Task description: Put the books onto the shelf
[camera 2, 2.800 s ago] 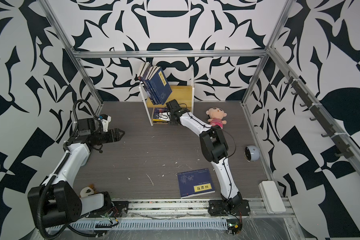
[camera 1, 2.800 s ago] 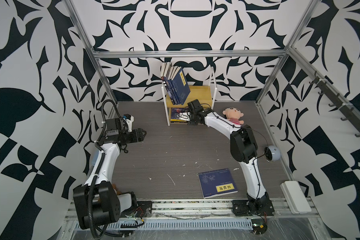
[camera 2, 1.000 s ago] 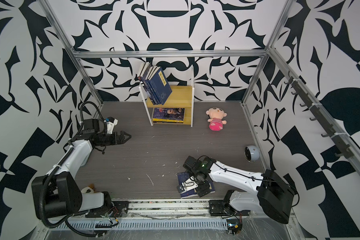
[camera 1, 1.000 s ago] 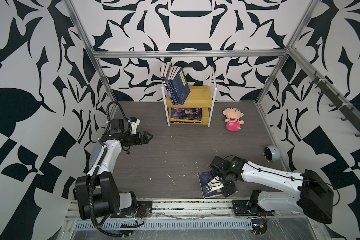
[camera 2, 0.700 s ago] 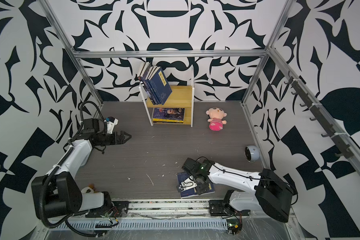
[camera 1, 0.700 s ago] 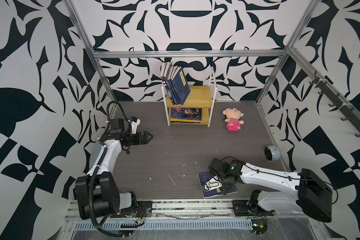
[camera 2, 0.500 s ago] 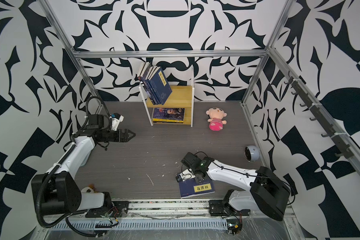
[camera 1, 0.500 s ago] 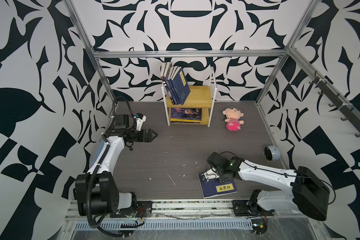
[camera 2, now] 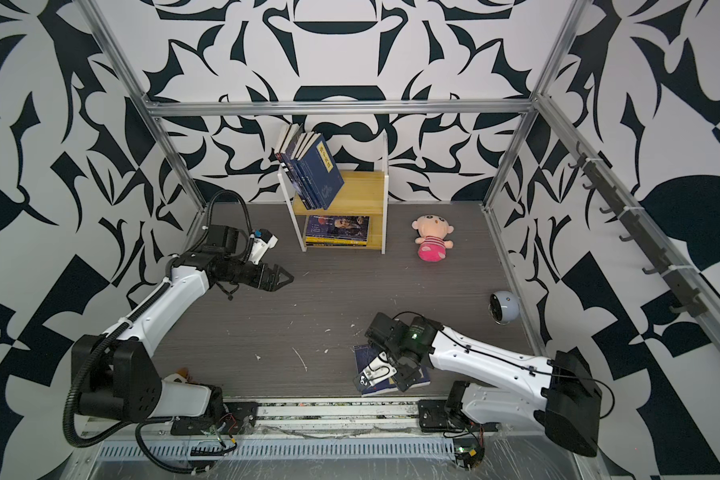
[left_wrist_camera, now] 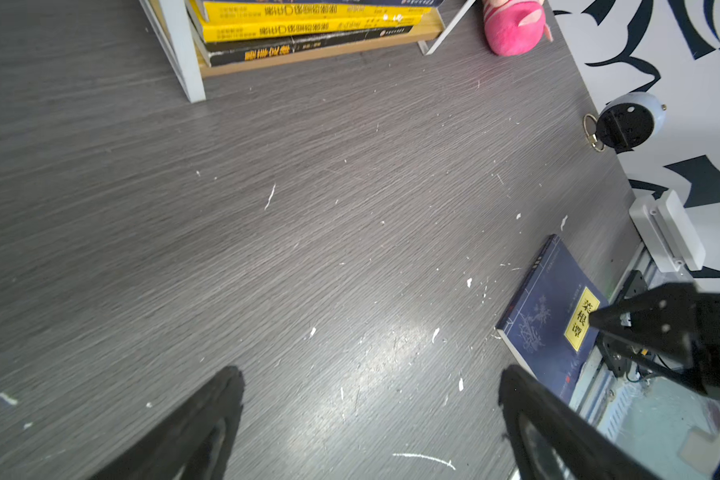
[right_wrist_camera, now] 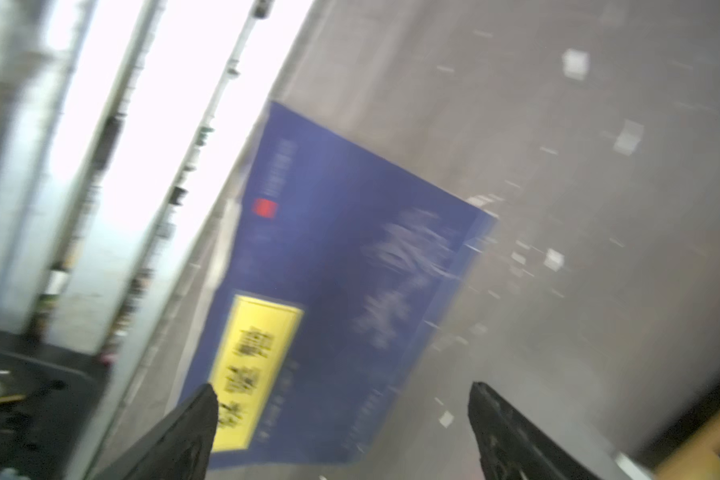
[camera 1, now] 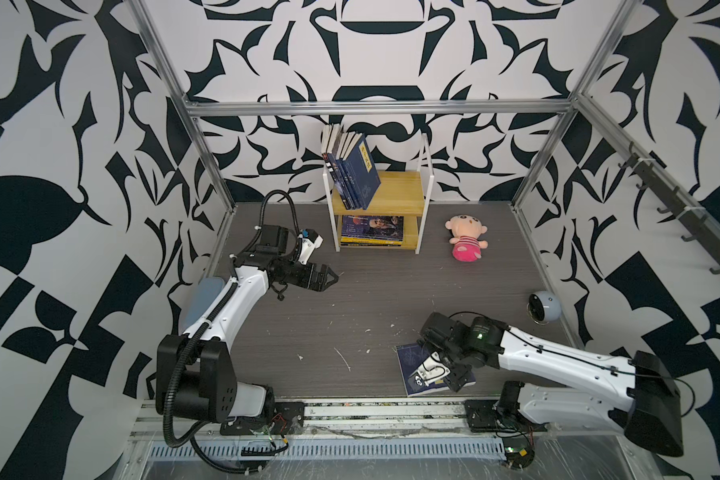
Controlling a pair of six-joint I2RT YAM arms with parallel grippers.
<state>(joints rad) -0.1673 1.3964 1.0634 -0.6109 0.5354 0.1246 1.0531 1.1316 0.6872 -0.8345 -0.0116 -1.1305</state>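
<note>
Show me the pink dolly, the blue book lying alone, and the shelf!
Pink doll (camera 1: 467, 243): in a top view, on its striped body.
Blue book (left_wrist_camera: 545, 305): left wrist view, middle of its cover.
Shelf (camera 1: 400, 193): in a top view, bare upper board.

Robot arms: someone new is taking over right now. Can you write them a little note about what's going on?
Left gripper: open, empty, over the table, left of the shelf.
Right gripper: open, over the navy book lying flat near the table's front edge; no grip yet.
Done: leaning books on the upper tier, a flat stack on the lower tier.
Left: grasp the navy book and shelve it.
</note>
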